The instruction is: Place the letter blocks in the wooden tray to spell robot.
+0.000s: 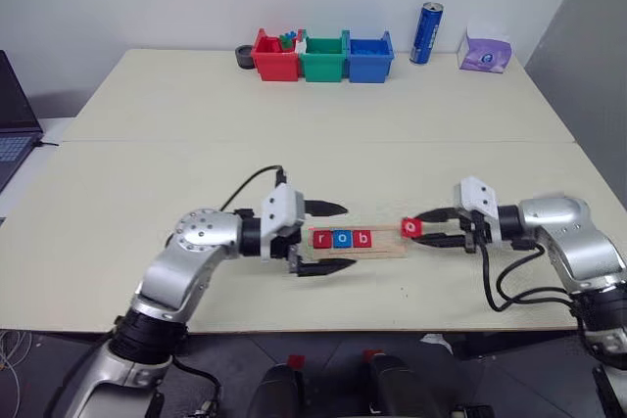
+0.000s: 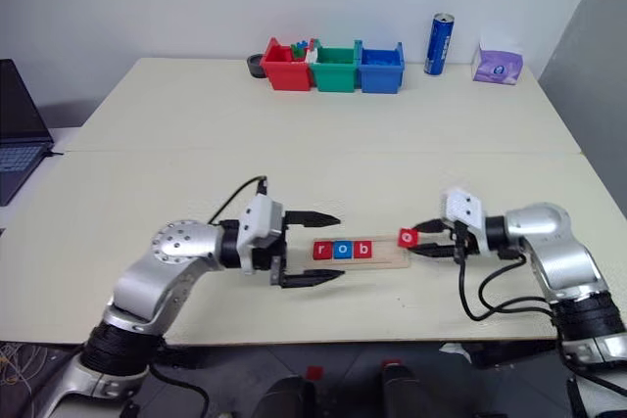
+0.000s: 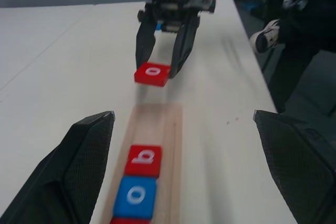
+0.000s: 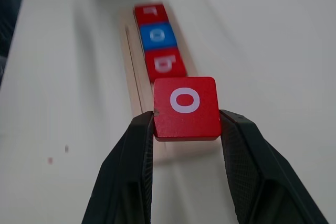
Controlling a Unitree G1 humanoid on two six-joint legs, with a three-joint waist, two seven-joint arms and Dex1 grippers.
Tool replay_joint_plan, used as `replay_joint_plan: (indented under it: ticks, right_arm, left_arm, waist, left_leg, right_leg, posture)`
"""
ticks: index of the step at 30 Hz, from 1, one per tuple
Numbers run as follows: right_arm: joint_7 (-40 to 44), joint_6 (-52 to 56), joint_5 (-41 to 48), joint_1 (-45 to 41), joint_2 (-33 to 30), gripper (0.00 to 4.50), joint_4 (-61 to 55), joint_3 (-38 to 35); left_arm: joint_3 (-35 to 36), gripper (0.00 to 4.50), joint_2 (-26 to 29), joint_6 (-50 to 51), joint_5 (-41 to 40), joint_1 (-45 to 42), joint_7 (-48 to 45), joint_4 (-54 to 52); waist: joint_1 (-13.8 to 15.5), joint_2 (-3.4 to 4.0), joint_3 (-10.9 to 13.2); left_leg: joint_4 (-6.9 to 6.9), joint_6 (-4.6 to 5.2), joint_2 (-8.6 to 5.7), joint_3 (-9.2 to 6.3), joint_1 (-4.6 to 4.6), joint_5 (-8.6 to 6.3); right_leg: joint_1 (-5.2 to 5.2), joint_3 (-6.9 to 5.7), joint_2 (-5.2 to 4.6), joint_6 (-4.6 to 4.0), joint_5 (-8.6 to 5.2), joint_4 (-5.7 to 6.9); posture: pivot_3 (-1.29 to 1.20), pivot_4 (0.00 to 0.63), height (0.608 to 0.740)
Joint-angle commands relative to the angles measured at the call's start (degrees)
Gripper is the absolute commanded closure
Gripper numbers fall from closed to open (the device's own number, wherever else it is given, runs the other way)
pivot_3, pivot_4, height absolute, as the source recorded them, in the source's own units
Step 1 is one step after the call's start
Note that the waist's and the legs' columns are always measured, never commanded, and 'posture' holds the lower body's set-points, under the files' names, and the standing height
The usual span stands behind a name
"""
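The wooden tray [image 1: 384,251] lies near the table's front edge, between my two grippers. Three letter blocks sit in its groove: a red r [image 1: 320,238], a blue o [image 1: 341,238] and a red b [image 1: 361,239]. A red o block [image 4: 186,107] hangs just above the tray's right end, with my right gripper [image 1: 415,230] shut on it by its sides. At the tray's left end my left gripper [image 1: 328,238] stands open, one finger on each side of the tray, touching no block.
Red [image 1: 275,58], green [image 1: 324,58] and blue [image 1: 370,58] plastic bins stand at the table's far edge, with a blue can [image 1: 426,33] and a purple tissue pack [image 1: 485,52] to their right. A laptop [image 1: 15,124] sits off the left side.
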Motion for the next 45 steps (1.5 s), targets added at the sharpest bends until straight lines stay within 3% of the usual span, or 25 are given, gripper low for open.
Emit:
replay_joint_plan:
  ticks: [1,14,45]
  right_arm:
    - [-0.43,0.41,-0.33,-1.67,1.88,3.04,-0.94,2.16]
    - [1.2,-9.1,-6.57,-5.94,4.22,3.04,12.02,6.79]
    - [3.04,-13.49,-9.86,-8.07,5.63,3.04,17.79,7.92]
  left_arm:
    - [3.33,0.0,3.05,-2.66,-1.18,0.68,-3.36,1.28]
    - [2.99,0.0,2.34,-3.63,-0.44,0.3,-2.91,1.39]
    - [2.11,0.0,1.85,-4.05,-0.1,0.27,-2.5,0.9]
  waist:
    - [0.15,0.0,0.0]
    - [0.36,-0.04,0.02]
    - [0.28,-0.03,0.02]
  left_leg:
    - [0.0,0.0,-0.01,0.01,0.0,0.0]
    - [0.05,0.01,-0.07,0.07,-0.13,0.0]
    - [0.03,0.01,-0.04,0.04,-0.1,0.0]
  right_leg:
    - [0.0,-0.01,-0.01,0.0,0.0,0.0]
    - [-0.02,-0.09,-0.36,0.05,0.02,-0.04]
    - [-0.02,-0.08,-0.28,0.03,0.02,-0.01]
  posture:
    - [0.0,0.15,0.74]
    - [0.0,0.15,0.74]
    - [0.0,0.15,0.74]
